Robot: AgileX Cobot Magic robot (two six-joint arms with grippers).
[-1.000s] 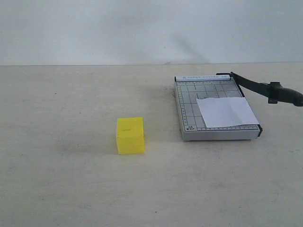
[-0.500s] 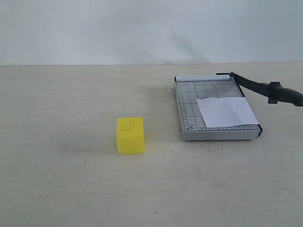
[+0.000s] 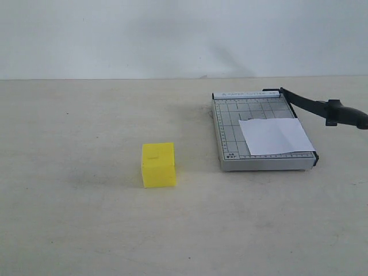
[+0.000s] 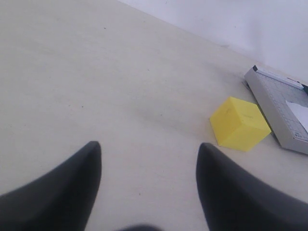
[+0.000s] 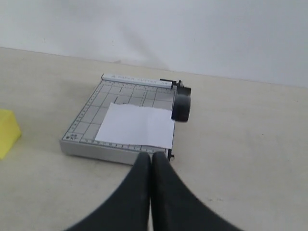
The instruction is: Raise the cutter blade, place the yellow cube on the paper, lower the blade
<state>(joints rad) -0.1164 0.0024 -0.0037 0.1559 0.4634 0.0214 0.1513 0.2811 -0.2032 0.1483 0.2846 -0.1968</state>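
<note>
two grippers idle; blade, cube and paper lie as they did a second ago.
the yellow cube [image 3: 158,164] sits on the table [image 3: 86,230] ahead of the left gripper [image 4: 149,145], apart from its spread, empty fingers, near the grey trimmer board [image 3: 230,123]. the paper [image 3: 275,136] lies flat on that board just beyond the right gripper [image 5: 152,156], clenched on nothing, short of the board's edge. the cutter blade [image 3: 313,106] stands raised past the paper.

gripper [image 4: 149,166] jaws apart over table [image 4: 96,72], yellow cube [image 4: 239,124] beside trimmer [image 4: 279,108]
</note>
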